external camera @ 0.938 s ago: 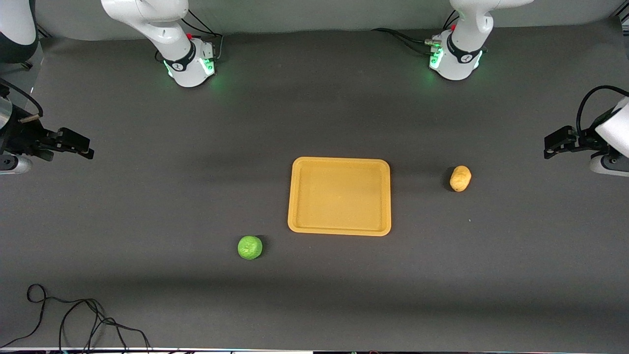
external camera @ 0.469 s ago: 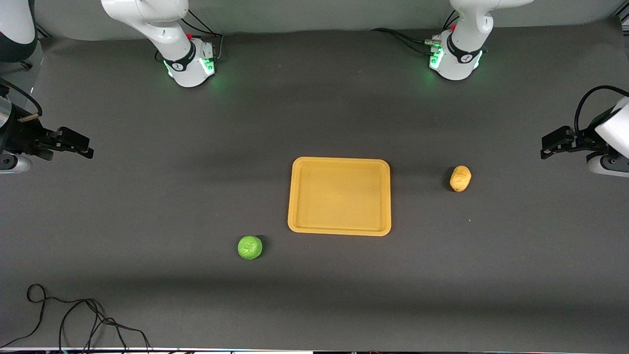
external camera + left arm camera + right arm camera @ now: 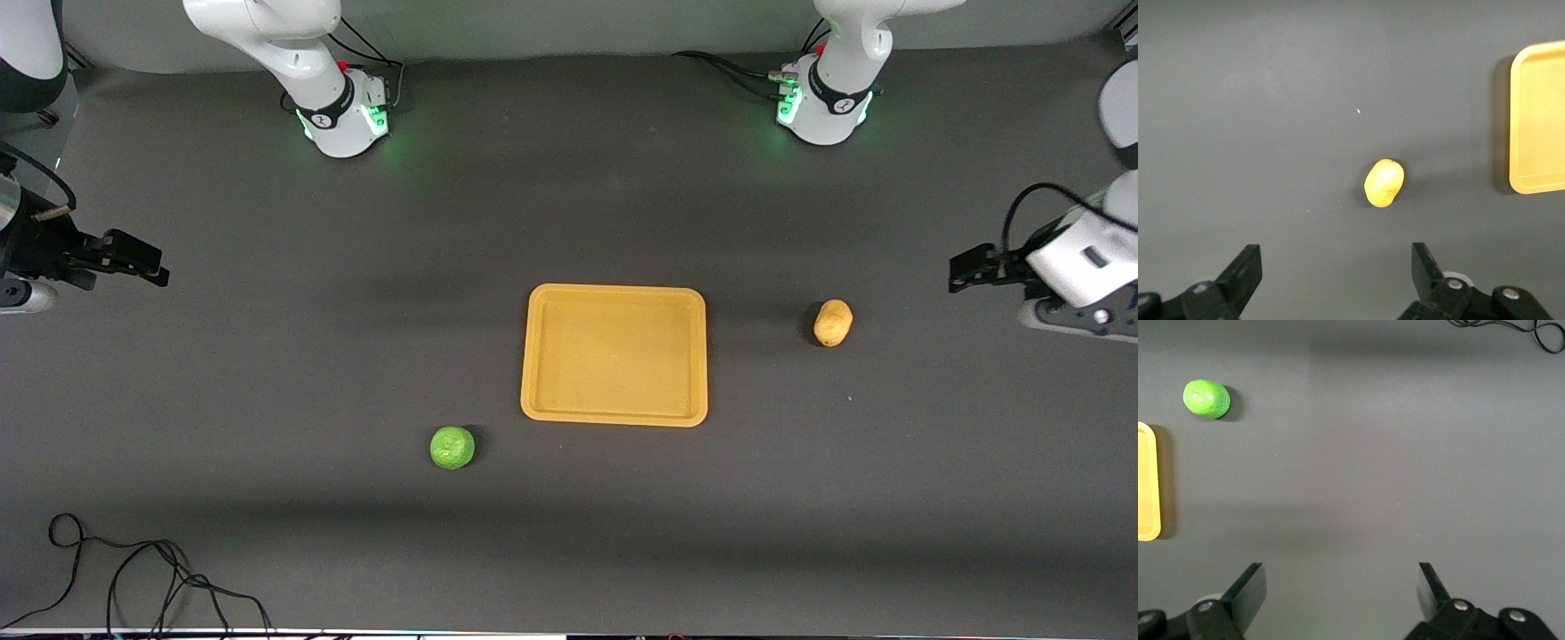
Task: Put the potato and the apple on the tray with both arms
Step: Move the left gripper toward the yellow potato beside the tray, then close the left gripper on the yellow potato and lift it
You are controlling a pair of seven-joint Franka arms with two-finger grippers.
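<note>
Potato (image 3: 833, 323) lies at the tray's (image 3: 613, 418) 3 o'clock, apple (image 3: 452, 447) at 7 o'clock. Left gripper (image 3: 1336, 273) and right gripper (image 3: 1340, 592): jaws wide, above bare worktop (image 3: 267, 373).

Robotics lab bench. Two arm bases (image 3: 342, 120) stand bolted on a dark mat (image 3: 267, 373). Loose cable (image 3: 133, 578) lies at its edge.

A loose black cable (image 3: 133, 578) lies coiled on the dark table (image 3: 267, 356).
</note>
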